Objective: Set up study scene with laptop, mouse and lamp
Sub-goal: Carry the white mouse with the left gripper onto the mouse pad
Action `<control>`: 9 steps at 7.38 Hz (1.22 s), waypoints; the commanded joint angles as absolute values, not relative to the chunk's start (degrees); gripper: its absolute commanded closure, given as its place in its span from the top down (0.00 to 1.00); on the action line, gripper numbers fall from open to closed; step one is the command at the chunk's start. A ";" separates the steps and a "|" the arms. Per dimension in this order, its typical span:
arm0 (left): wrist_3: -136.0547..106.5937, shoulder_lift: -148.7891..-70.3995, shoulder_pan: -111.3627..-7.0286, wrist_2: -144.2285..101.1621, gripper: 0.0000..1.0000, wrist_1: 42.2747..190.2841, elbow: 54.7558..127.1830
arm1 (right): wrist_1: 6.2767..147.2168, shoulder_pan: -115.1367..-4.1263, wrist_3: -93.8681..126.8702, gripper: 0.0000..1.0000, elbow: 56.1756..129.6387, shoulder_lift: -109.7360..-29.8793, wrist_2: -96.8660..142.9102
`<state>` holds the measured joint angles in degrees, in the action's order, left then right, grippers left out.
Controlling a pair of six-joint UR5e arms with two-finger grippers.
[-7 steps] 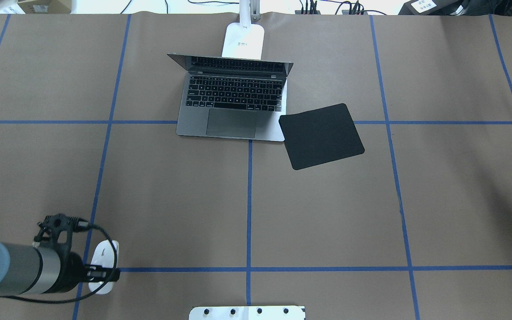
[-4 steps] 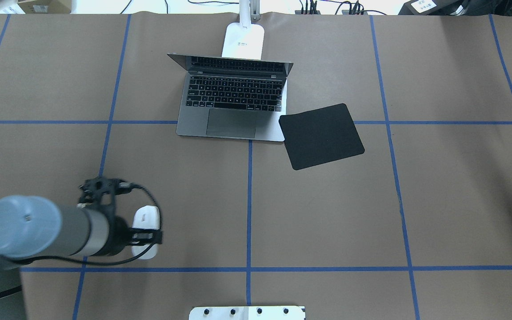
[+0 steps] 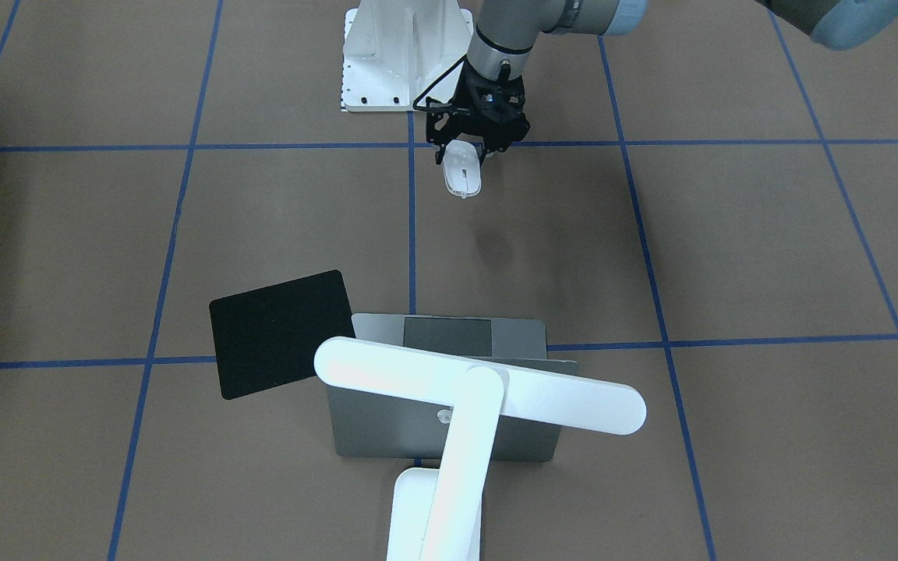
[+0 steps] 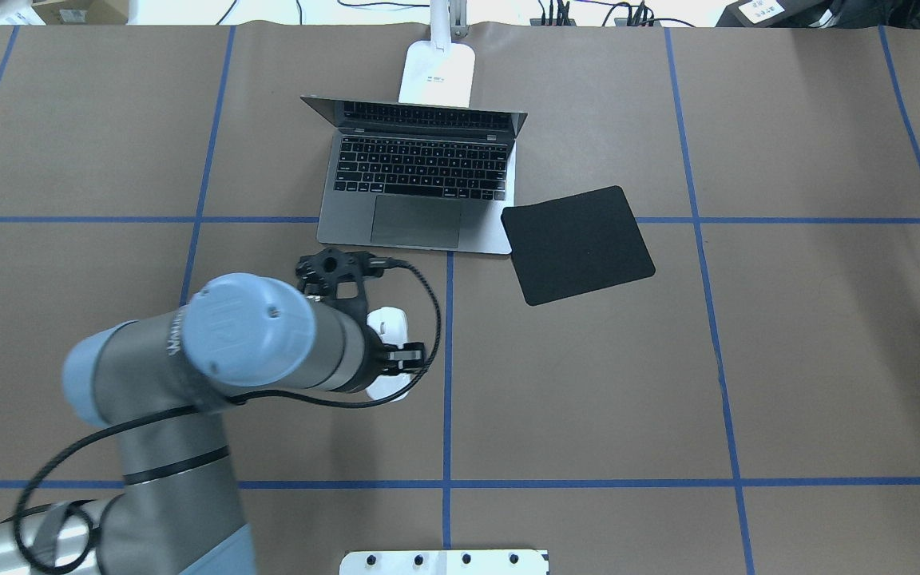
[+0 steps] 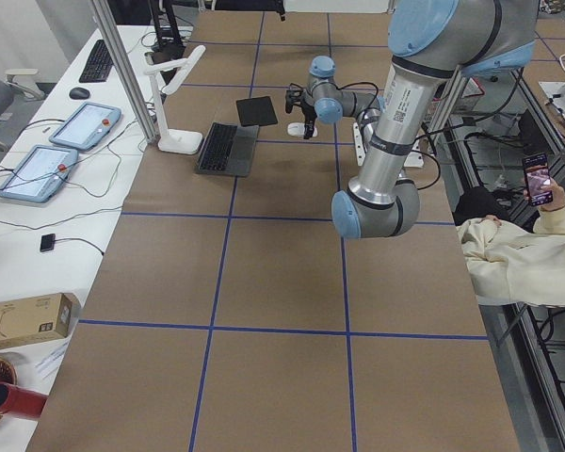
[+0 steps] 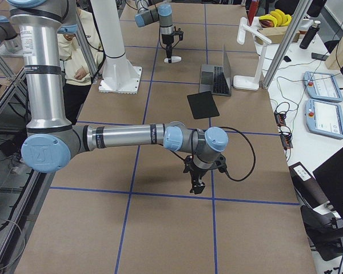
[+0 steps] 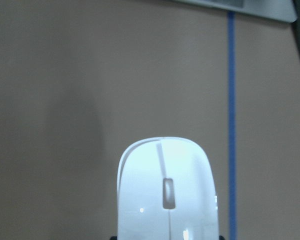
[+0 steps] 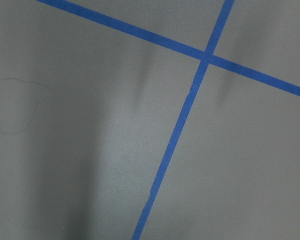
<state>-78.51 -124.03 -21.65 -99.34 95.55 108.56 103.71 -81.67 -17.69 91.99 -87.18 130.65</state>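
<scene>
My left gripper (image 4: 398,357) is shut on the white mouse (image 4: 387,323) and holds it in the air above the table, in front of the laptop's near left corner. The mouse also shows in the front view (image 3: 462,173) and fills the lower left wrist view (image 7: 166,195). The open grey laptop (image 4: 420,184) sits at the far middle, its lid (image 3: 531,444) facing the front camera. The white lamp stands behind it, base (image 4: 438,73) on the table, bar head (image 3: 387,370) over the lid. My right gripper (image 6: 197,185) hangs over bare table at the right end; I cannot tell if it is open or shut.
A black square pad (image 4: 577,243) lies tilted against the laptop's right front corner. The white ribbed pedestal (image 3: 406,54) stands at the robot's edge. Blue tape lines cross the brown table. A person sits beside the table (image 5: 518,254).
My left gripper has carried the mouse from the near left corner forward and to the right, toward the laptop. The laptop, pad and lamp have not moved.
</scene>
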 commanded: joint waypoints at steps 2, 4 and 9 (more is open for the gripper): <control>-83.66 -140.22 -21.45 -93.72 0.09 97.37 90.59 | 103.62 -81.91 -14.95 1.00 93.16 -86.57 132.63; -87.61 -147.36 -21.27 -89.76 0.08 100.96 80.39 | 103.62 -82.44 -11.96 1.00 93.42 -85.78 132.89; -91.58 -155.74 -18.38 -73.25 0.08 112.06 61.89 | 103.62 -82.53 -11.95 1.00 93.60 -85.52 132.80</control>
<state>-91.05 -155.02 -19.37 -77.09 111.10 64.19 103.61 -82.47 -11.99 93.57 -85.57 132.71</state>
